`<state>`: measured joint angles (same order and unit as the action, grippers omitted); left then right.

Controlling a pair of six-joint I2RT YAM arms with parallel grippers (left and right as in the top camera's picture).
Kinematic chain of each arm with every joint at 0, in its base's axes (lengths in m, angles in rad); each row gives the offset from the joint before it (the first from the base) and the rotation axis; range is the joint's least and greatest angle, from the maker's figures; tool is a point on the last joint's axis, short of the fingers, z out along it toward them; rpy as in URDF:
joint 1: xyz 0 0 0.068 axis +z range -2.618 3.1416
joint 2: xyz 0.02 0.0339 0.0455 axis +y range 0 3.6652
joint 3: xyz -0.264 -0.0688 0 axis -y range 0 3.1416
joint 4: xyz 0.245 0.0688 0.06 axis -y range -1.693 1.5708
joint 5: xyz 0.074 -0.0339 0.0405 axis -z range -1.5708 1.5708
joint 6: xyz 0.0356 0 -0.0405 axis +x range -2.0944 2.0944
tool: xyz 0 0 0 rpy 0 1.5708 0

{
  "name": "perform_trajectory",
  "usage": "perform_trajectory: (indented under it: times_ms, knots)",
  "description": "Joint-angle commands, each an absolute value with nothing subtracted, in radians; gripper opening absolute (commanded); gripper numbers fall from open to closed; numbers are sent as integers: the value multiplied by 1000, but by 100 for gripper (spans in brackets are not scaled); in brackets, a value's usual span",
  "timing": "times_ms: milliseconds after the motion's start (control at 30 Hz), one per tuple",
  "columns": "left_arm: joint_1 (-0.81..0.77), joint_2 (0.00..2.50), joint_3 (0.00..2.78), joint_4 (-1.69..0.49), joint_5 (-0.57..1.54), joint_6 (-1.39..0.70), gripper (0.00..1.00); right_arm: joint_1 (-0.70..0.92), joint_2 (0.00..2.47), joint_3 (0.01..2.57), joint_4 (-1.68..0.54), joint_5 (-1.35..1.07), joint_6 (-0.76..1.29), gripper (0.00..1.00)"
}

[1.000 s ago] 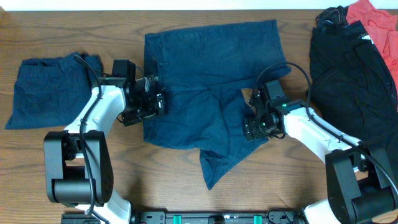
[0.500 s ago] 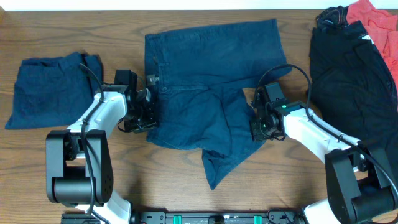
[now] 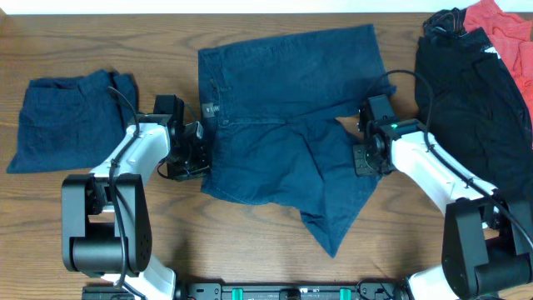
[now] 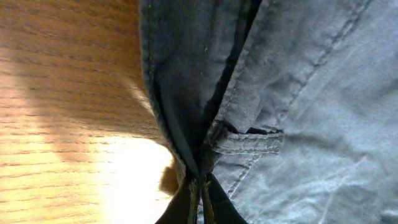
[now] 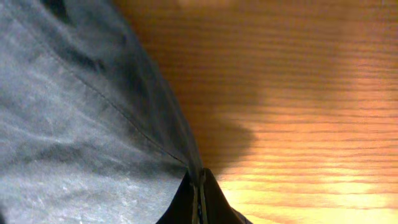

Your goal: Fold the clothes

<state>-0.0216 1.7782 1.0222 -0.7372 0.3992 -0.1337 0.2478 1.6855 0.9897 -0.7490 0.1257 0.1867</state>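
The navy shorts (image 3: 283,108) lie spread across the middle of the table, waistband to the left, one leg trailing toward the front edge. My left gripper (image 3: 200,157) is shut on the waistband edge, pinching a fold of cloth near a belt loop (image 4: 245,140); the left wrist view shows the left gripper (image 4: 200,202) with denim (image 4: 298,93) between its fingers. My right gripper (image 3: 365,158) is shut on the shorts' right edge. In the right wrist view the right gripper (image 5: 199,202) clamps the hem of the shorts (image 5: 74,137) over bare wood.
A folded navy garment (image 3: 67,121) lies at the far left. A heap of black clothes (image 3: 475,108) fills the right side, with a red cloth (image 3: 508,29) at the back right corner. The wooden table (image 3: 208,242) shows in front of the shorts.
Both grippers have closed on the shorts. The right gripper has moved right with the hem, dragging the trailing leg rightward. The left gripper shifted slightly toward the front.
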Motion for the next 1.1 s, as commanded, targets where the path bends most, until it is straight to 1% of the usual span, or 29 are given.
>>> perform_trajectory:
  times_ms: [0, 67, 167, 333, 367, 433, 567, 600, 633, 667, 700, 733, 867, 933, 1033, 1067]
  knots:
    - [-19, 1778, 1017, -761, 459, -134, 6, 241, 1678, 1005, -769, 199, 194, 1]
    - [-16, 1778, 1017, -792, 393, -153, 6, 240, 1678, 1005, -791, 268, 212, 1]
    - [5, 1778, 1017, -851, 193, -273, 6, 235, 1678, 1005, -827, 353, 232, 1]
    - [42, 1777, 1017, -863, 168, -295, 6, 207, 1678, 1005, -849, 389, 232, 1]
    - [46, 1777, 1017, -864, 180, -304, 6, 201, 1678, 1005, -849, 384, 232, 1]
    - [50, 1776, 1018, -857, 275, -286, 6, 196, 1678, 1005, -848, 362, 231, 1]
    - [49, 1746, 1023, -771, 571, -193, 6, 198, 1678, 1005, -846, 347, 231, 1]
    - [49, 1740, 1023, -746, 605, -187, 6, 197, 1678, 1005, -846, 347, 231, 1]
    - [49, 1729, 1023, -698, 651, -182, 15, 197, 1678, 1005, -845, 347, 231, 1]
    - [47, 1724, 1023, -657, 672, -176, 38, 197, 1678, 1005, -845, 347, 231, 1]
    - [44, 1720, 1023, -620, 673, -176, 55, 197, 1678, 1005, -844, 347, 231, 1]
    - [41, 1720, 1023, -584, 670, -176, 58, 197, 1678, 1005, -844, 347, 231, 1]
    - [23, 1732, 1023, -519, 670, -176, 57, 197, 1678, 1005, -846, 340, 231, 1]
    - [4, 1747, 1023, -502, 670, -176, 55, 197, 1678, 1005, -846, 340, 231, 1]
    - [-36, 1777, 1023, -492, 671, -176, 48, 197, 1678, 1005, -842, 340, 231, 1]
    - [-49, 1785, 1023, -490, 673, -176, 47, 197, 1678, 1005, -842, 340, 231, 1]
